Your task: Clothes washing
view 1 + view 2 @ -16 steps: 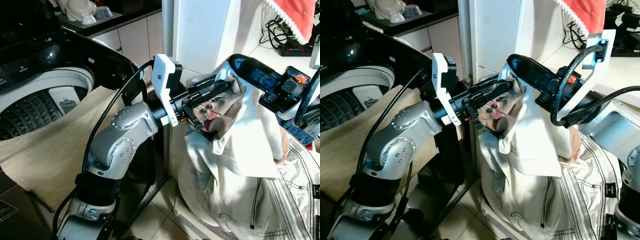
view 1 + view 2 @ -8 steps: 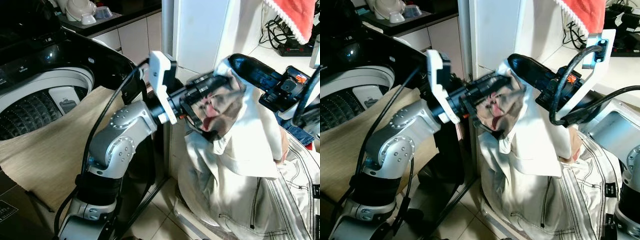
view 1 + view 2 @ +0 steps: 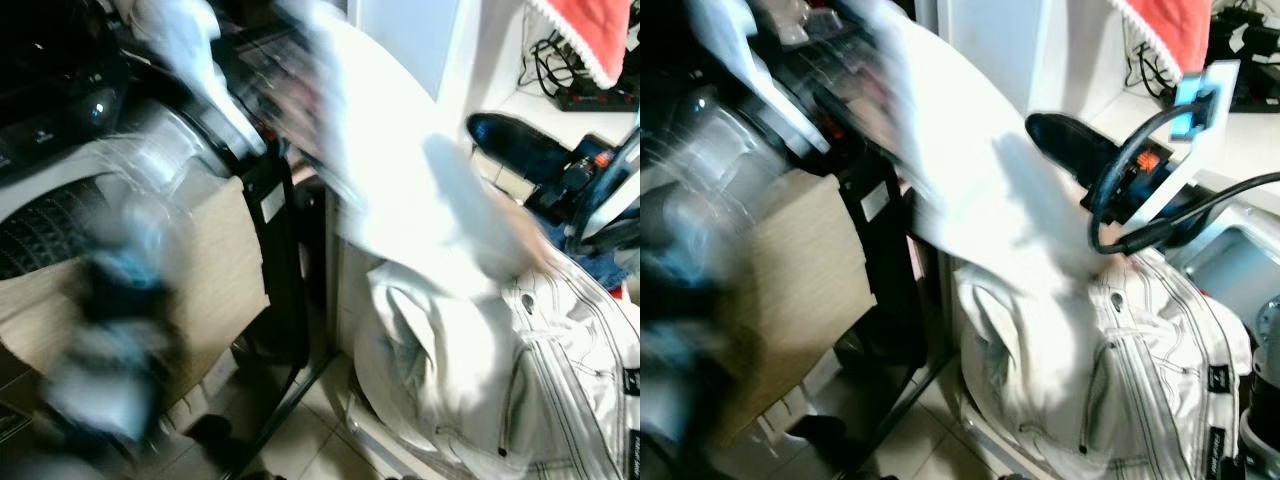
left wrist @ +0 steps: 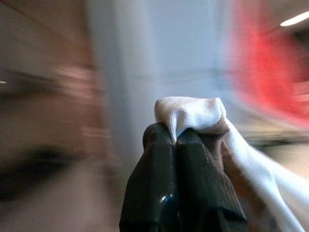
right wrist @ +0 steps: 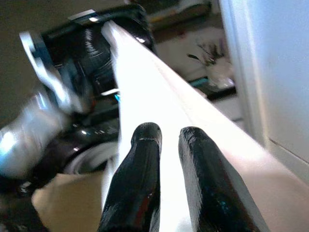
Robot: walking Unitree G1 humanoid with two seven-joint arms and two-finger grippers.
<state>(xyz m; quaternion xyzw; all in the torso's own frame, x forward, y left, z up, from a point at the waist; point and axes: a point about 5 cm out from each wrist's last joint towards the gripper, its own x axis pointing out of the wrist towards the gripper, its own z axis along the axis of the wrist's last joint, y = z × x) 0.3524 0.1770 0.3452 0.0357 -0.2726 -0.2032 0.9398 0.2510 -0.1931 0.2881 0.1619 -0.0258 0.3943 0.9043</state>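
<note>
**White garment carried toward the washer**

Black fingers of the left gripper point(image 4: 176, 137) were pressed together on a bunched fold of the white garment point(image 3: 400, 170). The fingers of the right gripper point(image 5: 166, 133) stood slightly apart and held nothing; the cloth ran taut past them without being pinched.

From the pinched fold, the garment stretched as a blurred band from the upper left, above the washer point(image 3: 90, 190), down to the clothes heap point(image 3: 480, 390) at lower right. The left arm was motion-blurred, so its exact position could not be read. A beige cloth point(image 3: 200, 260) hung over the washer's front edge.

Judged step: transferring the garment into the drum. To do this well:
- Hold the pinch closed until the fold is over the drum opening.
- Lift high enough for the trailing end to leave the heap.
- Keep the right gripper clear of the taut cloth to avoid snagging.
</note>
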